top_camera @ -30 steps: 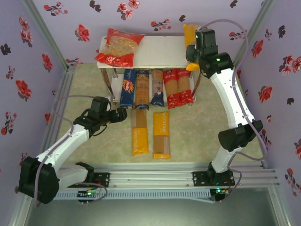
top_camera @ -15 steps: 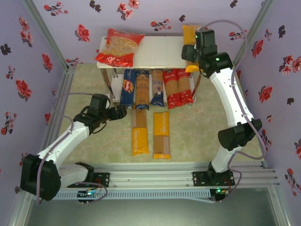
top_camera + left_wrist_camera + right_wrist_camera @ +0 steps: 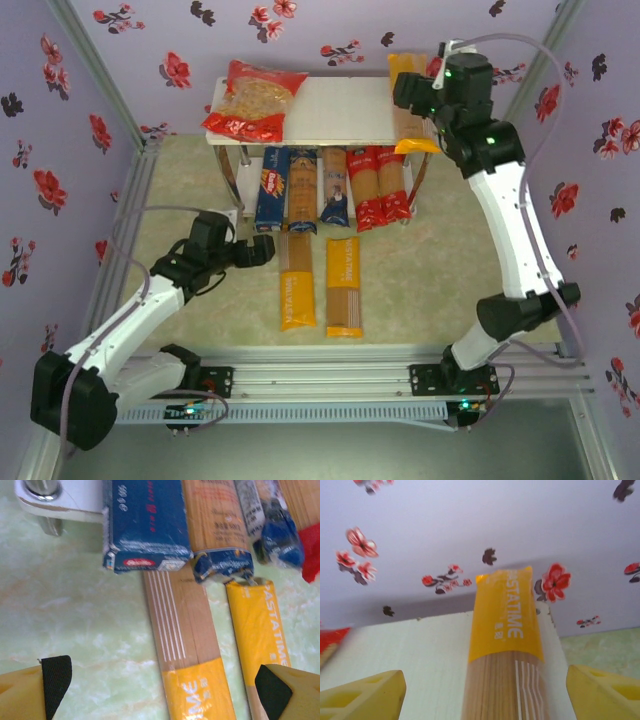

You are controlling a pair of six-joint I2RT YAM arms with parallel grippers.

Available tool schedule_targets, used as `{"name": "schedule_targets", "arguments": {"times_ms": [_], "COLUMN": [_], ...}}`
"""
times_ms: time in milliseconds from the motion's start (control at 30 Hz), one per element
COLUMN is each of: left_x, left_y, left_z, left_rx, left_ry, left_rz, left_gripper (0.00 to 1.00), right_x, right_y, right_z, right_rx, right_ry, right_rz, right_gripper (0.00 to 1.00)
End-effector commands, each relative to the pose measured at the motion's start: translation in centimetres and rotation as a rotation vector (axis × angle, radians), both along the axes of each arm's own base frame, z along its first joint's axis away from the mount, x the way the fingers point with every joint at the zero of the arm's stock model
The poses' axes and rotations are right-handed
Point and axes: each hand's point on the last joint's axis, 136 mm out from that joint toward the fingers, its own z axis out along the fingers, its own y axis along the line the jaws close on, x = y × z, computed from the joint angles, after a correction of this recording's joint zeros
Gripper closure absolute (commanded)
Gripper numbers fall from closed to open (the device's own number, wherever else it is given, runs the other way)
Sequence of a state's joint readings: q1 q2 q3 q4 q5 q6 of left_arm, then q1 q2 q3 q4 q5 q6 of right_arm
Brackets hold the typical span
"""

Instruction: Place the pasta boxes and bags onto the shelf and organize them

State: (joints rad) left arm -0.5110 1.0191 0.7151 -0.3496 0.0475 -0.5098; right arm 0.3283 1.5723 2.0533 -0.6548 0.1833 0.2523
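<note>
lilac walls (image 3: 150,40) carry red and dark flowers. the shelf (image 3: 340,110) is white, the surface (image 3: 440,250) pale mottled green. a dark-blue box (image 3: 145,525) bears red print; a yellow-orange bag (image 3: 504,645); a wide red bag (image 3: 255,100).

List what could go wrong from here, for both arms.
1. The yellow bag on the shelf's top board lies along the board's right edge, its ends overhanging. The right gripper is open above it, so a brush from the fingers could tip it off.
2. The left gripper is open to the left of the left table bag, whose neighbour lies close beside it. A finger may catch that one too.
</note>
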Motion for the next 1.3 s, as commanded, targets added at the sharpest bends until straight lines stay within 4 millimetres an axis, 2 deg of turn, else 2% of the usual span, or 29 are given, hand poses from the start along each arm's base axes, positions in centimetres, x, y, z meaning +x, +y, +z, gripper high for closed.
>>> {"name": "schedule_targets", "arguments": {"times_ms": [0, 167, 267, 400, 467, 567, 667, 767, 867, 933, 1133, 1267], "left_x": [-1.9, -3.7, -4.2, -4.2, -4.0, -3.7, -3.6, -3.3, -2.8, -2.7, -3.0, -3.4], "left_y": [-0.2, -1.2, -1.5, -2.8, -3.8, -5.5, -6.9, -8.0, -8.9, -9.1, -9.3, -8.8], "left_z": [-1.5, -2.6, -3.2, -4.3, -5.2, -6.4, -7.8, -8.8, -9.5, -10.1, -12.6, -13.1], "left_rx": [0.056, 0.107, 0.170, 0.213, 0.204, 0.208, 0.245, 0.274, 0.304, 0.331, 0.395, 0.418], "left_ry": [0.034, 0.072, 0.100, 0.146, 0.166, 0.189, 0.222, 0.251, 0.276, 0.299, 0.387, 0.411], "left_rz": [-0.012, 0.017, 0.042, 0.061, 0.072, 0.067, 0.053, 0.050, 0.043, 0.046, 0.059, 0.070], "left_gripper": [0.00, 0.00, 0.00, 0.00, 0.00, 0.00, 0.00, 0.00, 0.00, 0.00, 0.00, 0.00], "right_x": [-3.7, -10.7, -15.3, -20.0, -22.2, -24.2, -25.5, -26.1, -26.3, -26.4, -26.5, -26.6], "right_y": [-0.6, 0.6, 1.6, 2.5, 3.9, 5.2, 6.4, 6.7, 6.7, 6.7, 6.0, 5.5], "right_z": [1.2, -0.7, -2.3, -6.6, -9.3, -13.5, -18.0, -21.9, -24.5, -25.3, -25.7, -26.2], "right_rx": [-0.037, -0.153, -0.147, -0.113, -0.067, -0.001, 0.051, 0.078, 0.087, 0.091, 0.077, 0.051], "right_ry": [-0.029, -0.018, 0.004, 0.112, 0.196, 0.325, 0.446, 0.535, 0.593, 0.607, 0.591, 0.596], "right_rz": [0.008, 0.049, 0.135, 0.273, 0.391, 0.473, 0.515, 0.503, 0.483, 0.478, 0.465, 0.451], "right_gripper": [0.16, 0.16, 0.17, 0.17, 0.17, 0.17, 0.17, 0.16, 0.16, 0.16, 0.15, 0.15]}}
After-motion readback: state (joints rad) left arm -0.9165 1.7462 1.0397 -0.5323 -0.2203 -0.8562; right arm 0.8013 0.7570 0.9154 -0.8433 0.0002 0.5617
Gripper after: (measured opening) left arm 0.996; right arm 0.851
